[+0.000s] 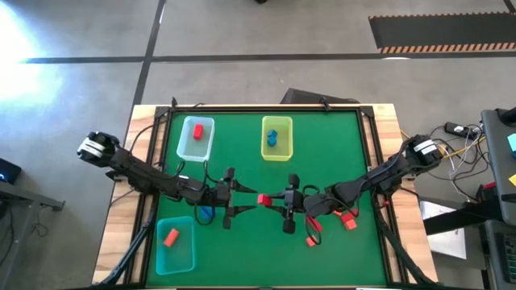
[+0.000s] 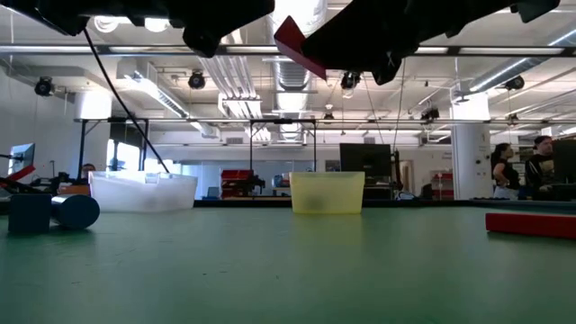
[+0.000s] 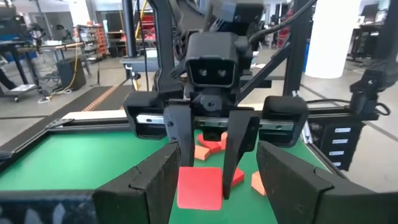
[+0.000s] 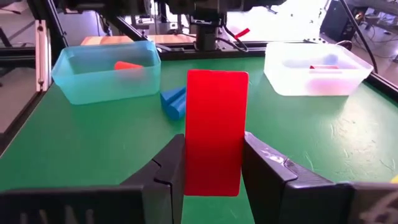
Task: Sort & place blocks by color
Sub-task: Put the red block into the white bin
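Green felt table [image 1: 322,153] on wood frame, concrete floor, workshop behind | no readable writing | right gripper [image 1: 278,200] clamps red block [image 1: 264,199] mid-table — left gripper [image 1: 240,199] spread wide, facing it

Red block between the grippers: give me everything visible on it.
The red block is plain and rectangular, with a smooth matte face, looking like solid plastic. It is lifted off the green table near its centre, held at a slant by the right gripper, whose jaws press its two long sides. The left gripper faces it, jaws open around it, not visibly touching.
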`<state>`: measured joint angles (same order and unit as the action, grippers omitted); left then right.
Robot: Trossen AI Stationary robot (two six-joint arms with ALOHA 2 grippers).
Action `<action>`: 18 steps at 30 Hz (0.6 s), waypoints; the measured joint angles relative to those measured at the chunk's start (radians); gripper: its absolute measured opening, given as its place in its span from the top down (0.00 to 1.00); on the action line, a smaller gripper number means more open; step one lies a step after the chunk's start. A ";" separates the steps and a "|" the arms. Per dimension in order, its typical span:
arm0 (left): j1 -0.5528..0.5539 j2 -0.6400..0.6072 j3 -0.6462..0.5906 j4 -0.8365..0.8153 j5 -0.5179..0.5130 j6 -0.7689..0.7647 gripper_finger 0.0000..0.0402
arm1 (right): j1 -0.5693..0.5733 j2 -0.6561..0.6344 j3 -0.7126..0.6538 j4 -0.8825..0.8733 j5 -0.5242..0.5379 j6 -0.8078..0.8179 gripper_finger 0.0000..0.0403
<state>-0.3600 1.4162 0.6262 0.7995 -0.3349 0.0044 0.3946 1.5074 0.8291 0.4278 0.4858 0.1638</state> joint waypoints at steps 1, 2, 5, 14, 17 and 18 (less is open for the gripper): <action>0.002 0.014 0.000 0.017 0.000 0.000 0.51 | 0.000 0.000 0.000 0.000 0.000 0.000 0.73; 0.005 0.026 0.001 0.025 0.000 -0.001 0.51 | 0.000 0.000 0.000 0.002 0.000 0.000 0.73; 0.013 0.059 0.006 0.037 -0.001 -0.010 0.50 | 0.000 0.000 0.000 0.006 -0.019 0.000 0.73; 0.036 0.121 0.019 0.038 -0.005 -0.051 0.34 | 0.000 0.000 0.000 0.016 -0.024 -0.002 0.73; 0.049 0.133 0.019 0.038 -0.005 -0.051 0.32 | 0.000 0.000 0.000 0.016 -0.024 -0.006 0.73; 0.053 0.135 0.018 0.038 -0.002 -0.051 0.32 | 0.000 0.000 0.000 0.016 -0.023 -0.007 0.73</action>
<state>-0.3069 1.5514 0.6447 0.8379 -0.3374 -0.0467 0.3946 1.5074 0.8291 0.4435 0.4626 0.1572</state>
